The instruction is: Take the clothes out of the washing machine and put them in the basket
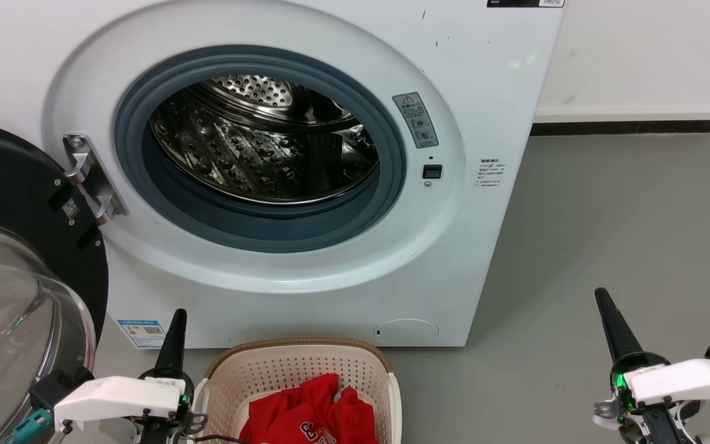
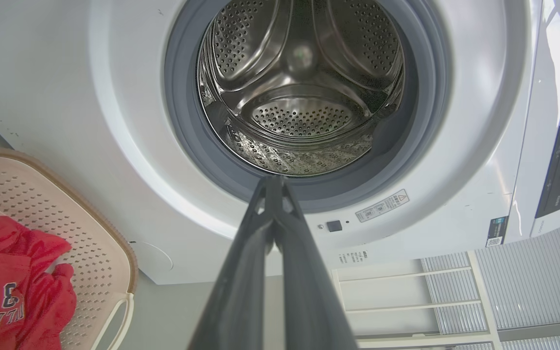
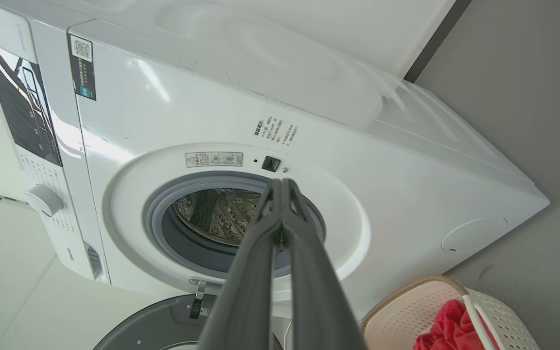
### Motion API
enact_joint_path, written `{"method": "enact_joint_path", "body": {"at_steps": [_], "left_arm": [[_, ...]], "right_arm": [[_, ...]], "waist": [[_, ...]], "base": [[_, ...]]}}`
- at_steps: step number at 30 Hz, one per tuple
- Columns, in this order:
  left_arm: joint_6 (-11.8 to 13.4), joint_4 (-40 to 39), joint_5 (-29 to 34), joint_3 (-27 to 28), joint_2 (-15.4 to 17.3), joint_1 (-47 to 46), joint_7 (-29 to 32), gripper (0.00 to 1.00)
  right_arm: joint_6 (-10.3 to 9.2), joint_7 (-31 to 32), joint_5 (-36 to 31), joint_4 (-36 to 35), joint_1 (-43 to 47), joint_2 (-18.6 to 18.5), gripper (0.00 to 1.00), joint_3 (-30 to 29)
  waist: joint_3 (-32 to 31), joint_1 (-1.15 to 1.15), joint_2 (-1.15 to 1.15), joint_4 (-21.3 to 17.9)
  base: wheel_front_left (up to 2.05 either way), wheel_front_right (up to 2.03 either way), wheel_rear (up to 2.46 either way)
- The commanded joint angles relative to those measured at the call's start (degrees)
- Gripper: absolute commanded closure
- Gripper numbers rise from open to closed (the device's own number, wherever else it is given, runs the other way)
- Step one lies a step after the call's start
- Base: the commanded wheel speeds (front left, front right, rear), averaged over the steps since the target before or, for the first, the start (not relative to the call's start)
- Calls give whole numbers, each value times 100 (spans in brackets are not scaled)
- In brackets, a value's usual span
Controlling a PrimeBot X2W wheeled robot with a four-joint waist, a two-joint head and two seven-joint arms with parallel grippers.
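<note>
The clothes (image 1: pixel 309 414) are a crumpled red heap with a white number and letters on one fold. They lie inside the basket (image 1: pixel 296 343), at 6 o'clock in the head view. The basket is cream with perforated sides and a brown woven-look rim, and it stands on the floor (image 1: pixel 614 222) just in front of the washer (image 1: pixel 490 86).

The washer is white and sits at 12 o'clock. Its grey ring (image 1: pixel 256 237) circles a drum (image 1: pixel 250 154) of bare perforated steel. The black-framed glass door (image 1: pixel 4 197) is swung wide open at 9 o'clock.

The left gripper (image 1: pixel 178 317) is at 7 o'clock, just beside the basket's left rim. Its fingers are pressed together on nothing, and the tips point up at the washer front. The right gripper (image 1: pixel 601 297) is at 4 o'clock, well apart from the basket, over bare floor. It too is clenched and grasps nothing.

The floor is smooth and grey. At 2 o'clock a white wall (image 1: pixel 638 49) meets it with a dark skirting (image 1: pixel 626 127). In the left wrist view a white shelf (image 2: pixel 406 306) shows at 5 o'clock beside the washer.
</note>
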Motion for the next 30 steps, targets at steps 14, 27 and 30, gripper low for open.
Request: {"method": "enact_joint_path", "body": {"at_steps": [14,27,30], "left_arm": [[-105,49,-809,100,-12,-201,193,100],[-172,111,-1417,162,-25,-253,339,100],[-182,117,-1500,171,-27,-265,358,100]], "right_arm": [[1,119,848,82,-187,-11,100,-132],[0,215,1459,159,-247,8,100,-231],[0,230,1551,172,-259,11,100,-246]], "waist": [[22,0,0,43],[41,0,0,82],[44,0,0,88]], "base": [[0,0,0],[0,0,0],[0,0,0]]}}
